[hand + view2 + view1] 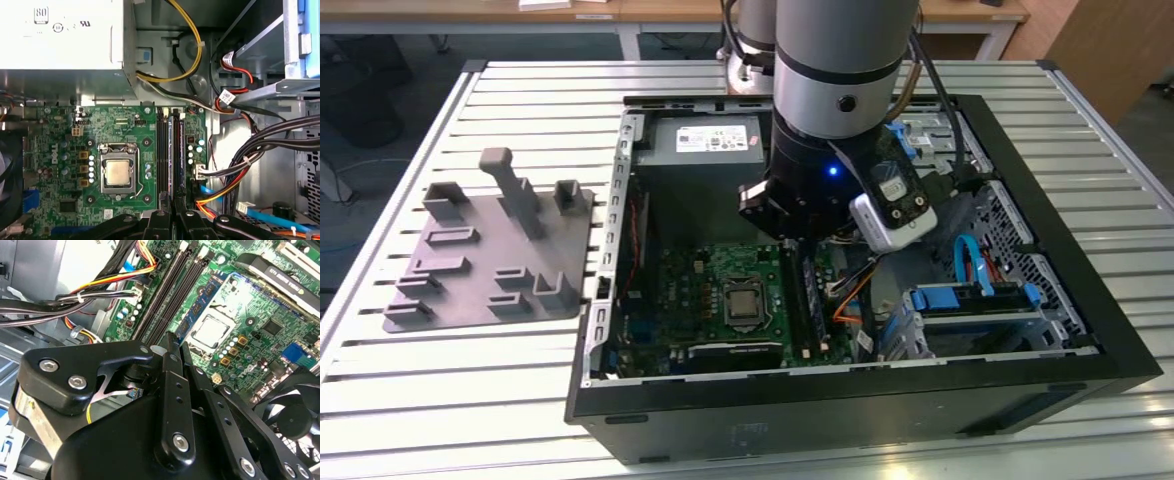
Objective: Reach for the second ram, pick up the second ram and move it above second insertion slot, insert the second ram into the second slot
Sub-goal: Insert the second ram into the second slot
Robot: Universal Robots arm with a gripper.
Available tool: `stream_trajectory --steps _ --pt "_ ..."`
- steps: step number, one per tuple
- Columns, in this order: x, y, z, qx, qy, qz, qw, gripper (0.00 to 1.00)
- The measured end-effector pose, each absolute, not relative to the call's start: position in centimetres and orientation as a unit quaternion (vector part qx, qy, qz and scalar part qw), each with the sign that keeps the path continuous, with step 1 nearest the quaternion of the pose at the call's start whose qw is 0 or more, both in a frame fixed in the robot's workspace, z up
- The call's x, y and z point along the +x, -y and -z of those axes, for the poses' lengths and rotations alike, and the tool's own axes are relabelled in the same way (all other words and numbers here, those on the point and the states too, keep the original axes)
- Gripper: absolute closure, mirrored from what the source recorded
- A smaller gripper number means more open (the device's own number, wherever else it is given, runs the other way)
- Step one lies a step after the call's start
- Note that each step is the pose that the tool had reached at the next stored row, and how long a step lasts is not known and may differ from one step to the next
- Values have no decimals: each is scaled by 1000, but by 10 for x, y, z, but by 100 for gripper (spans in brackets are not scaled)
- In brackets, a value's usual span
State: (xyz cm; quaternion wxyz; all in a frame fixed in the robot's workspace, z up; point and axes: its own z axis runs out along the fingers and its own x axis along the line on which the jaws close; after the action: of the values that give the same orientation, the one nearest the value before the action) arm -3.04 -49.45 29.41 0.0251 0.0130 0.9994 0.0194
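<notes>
Arm down inside the open PC case (1067,300), gripper (172,210) right over the memory slots (162,150) beside the CPU socket (119,172) on the green motherboard (55,150). Second ram (175,155) stands on edge above the slots, dark board along the empty black slots. Fingers (161,222) close together at the stick's near end; they pinch it. Grey fixture plate (487,250) on the slatted table (400,380), exterior view's left of the case
</notes>
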Motion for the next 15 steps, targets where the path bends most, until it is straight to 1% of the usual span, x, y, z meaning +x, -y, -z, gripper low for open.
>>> stream_trajectory --steps 3,15 --pt "-30 494 -292 13 -999 -23 25 86" --pt "-30 494 -290 13 -999 -22 25 86"
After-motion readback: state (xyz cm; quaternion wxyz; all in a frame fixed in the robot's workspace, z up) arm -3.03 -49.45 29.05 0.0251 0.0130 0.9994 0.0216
